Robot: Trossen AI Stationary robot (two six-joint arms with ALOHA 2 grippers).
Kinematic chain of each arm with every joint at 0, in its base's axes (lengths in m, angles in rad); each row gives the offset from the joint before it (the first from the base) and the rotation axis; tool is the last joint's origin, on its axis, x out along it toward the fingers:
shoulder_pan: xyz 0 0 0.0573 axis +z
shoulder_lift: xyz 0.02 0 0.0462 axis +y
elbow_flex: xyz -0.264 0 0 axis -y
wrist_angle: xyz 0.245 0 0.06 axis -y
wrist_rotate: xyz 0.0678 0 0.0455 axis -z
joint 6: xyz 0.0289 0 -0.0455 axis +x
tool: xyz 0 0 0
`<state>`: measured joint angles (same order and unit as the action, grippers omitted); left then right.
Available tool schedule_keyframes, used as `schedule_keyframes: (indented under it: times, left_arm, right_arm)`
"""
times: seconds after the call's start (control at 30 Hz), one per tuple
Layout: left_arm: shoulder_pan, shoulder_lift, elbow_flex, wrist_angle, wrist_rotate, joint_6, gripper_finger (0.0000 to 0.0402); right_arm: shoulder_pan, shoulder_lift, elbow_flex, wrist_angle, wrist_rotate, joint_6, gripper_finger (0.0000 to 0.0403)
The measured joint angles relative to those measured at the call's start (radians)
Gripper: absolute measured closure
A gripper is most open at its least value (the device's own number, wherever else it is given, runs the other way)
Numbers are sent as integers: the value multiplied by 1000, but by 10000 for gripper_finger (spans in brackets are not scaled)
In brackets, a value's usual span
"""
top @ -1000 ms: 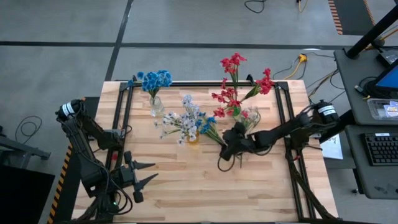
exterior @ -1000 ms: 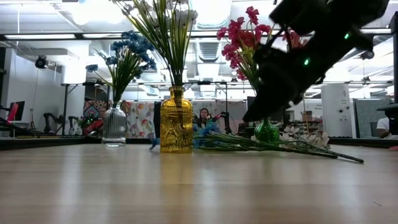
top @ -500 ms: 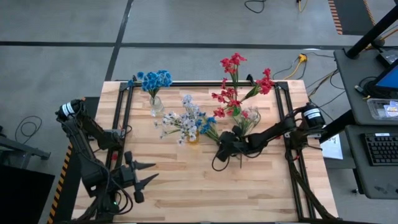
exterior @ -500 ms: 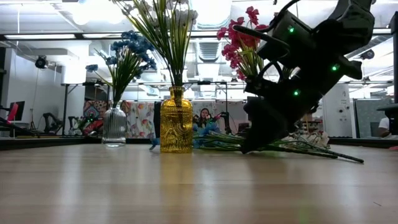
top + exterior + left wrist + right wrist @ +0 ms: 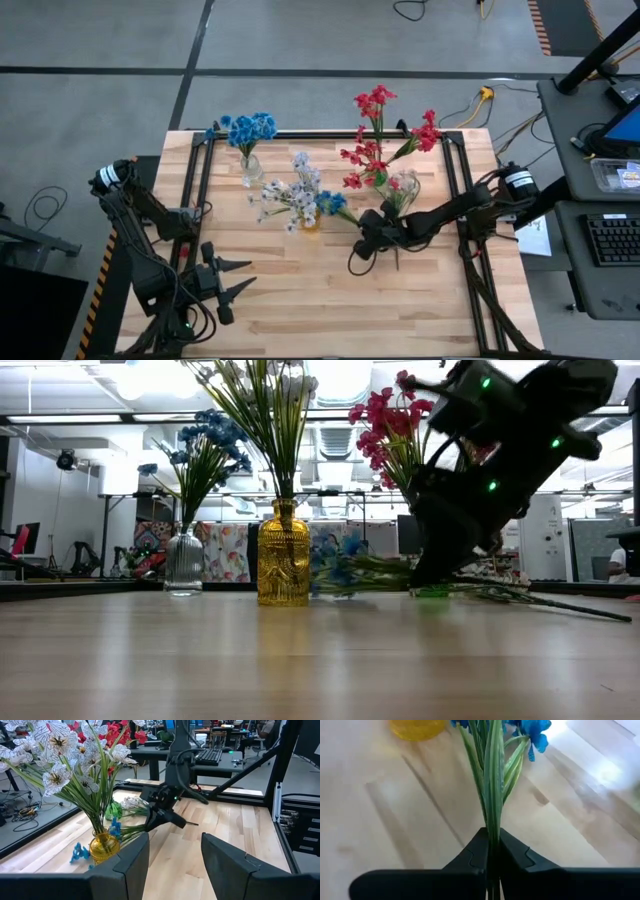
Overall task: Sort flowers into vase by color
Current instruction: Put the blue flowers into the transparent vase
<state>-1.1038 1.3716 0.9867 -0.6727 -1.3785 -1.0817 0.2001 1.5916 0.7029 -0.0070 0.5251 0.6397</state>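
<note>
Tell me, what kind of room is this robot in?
Probably a robotics lab or workshop: a wooden table in a metal frame, a desk with a keyboard beside it, and more workbenches under bright ceiling lights.

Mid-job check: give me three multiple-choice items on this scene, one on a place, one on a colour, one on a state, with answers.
1. Where is the right gripper?
A. beside the yellow vase, at table centre
B. off the table
C. over the clear vase

2. What colour are the blossoms on the sprig it has?
A. red
B. white
C. blue

3. How is the left gripper?
A. shut on a stem
B. open, holding nothing
C. inside a vase

Answers: 1 A, the high view shows it there. 2 C, its wrist view shows blue blossoms. 3 B, its fingers stand apart.
</note>
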Motion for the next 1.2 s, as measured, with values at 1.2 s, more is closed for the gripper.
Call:
schedule_keyframes:
  times: [1.2]
  left_arm:
    - [140,74,0,705,194,749,180]
  right_arm:
    - [437,-433,8,347,-304,-298,385]
